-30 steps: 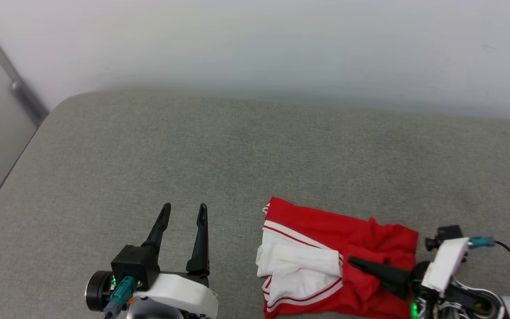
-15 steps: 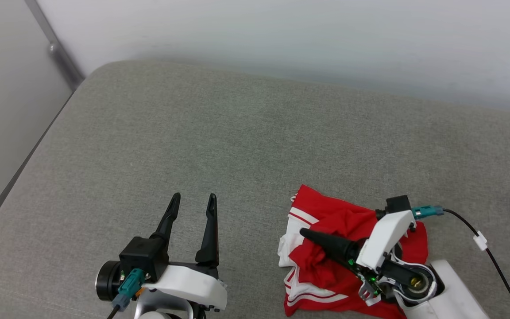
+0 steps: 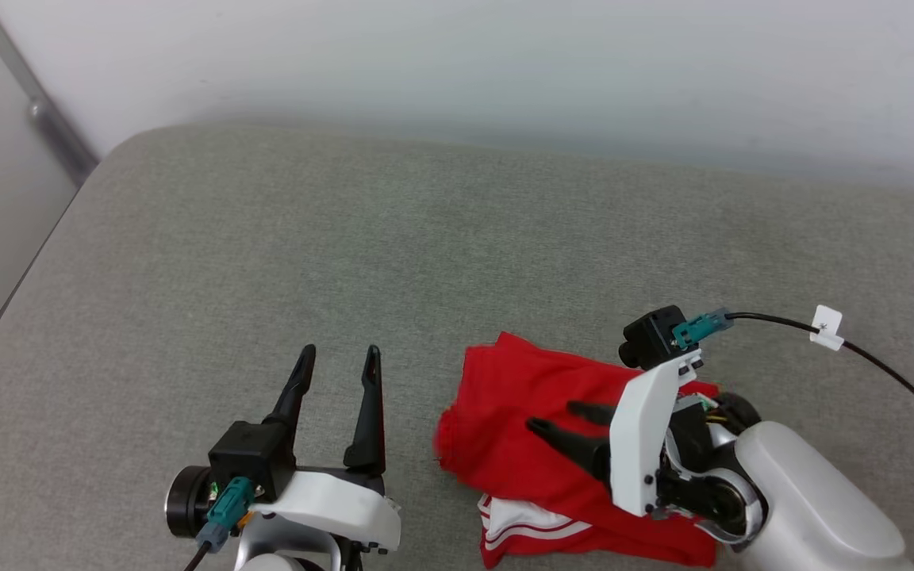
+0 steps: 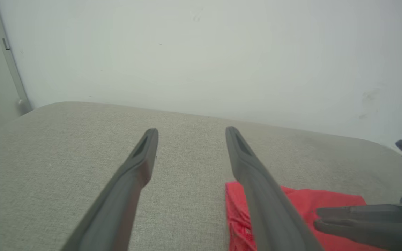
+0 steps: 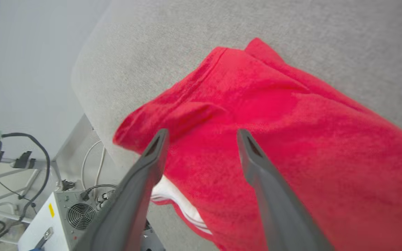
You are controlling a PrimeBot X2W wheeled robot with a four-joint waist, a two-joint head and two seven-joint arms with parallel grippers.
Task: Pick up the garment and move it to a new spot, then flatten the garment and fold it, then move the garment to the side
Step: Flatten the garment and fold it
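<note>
Two claws stand wide, empty; the left claw (image 3: 342, 353) hovers over grey cushion (image 3: 346, 222). The folded red jersey T-shirt (image 3: 505, 396) lies at the cushion's near edge beneath the right claw (image 3: 552, 416); white striped trim (image 3: 528, 527) shows below.

Red garment (image 3: 505, 388), white red-striped trim (image 3: 536, 530); grey cushion (image 3: 346, 238); pale wall (image 3: 457, 63)
</note>
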